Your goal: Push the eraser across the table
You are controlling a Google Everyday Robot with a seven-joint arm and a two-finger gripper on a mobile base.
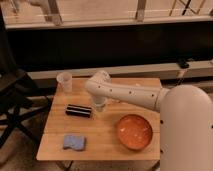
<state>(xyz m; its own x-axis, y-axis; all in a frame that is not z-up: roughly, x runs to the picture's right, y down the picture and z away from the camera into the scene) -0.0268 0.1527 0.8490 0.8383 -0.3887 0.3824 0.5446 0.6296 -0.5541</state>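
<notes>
Black eraser (79,110) lies on the wooden table (100,137) just beside the clenched gripper (99,106).

**Four things on a wooden tabletop (102,134)**

The slatted tabletop carries a clear cup (64,82) at its far left corner, the black eraser (79,110) left of centre, a light-blue sponge (74,142) front left and an orange bowl (134,131) front right. The gripper (99,106), jaws closed, is just beside the eraser's right end.
</notes>
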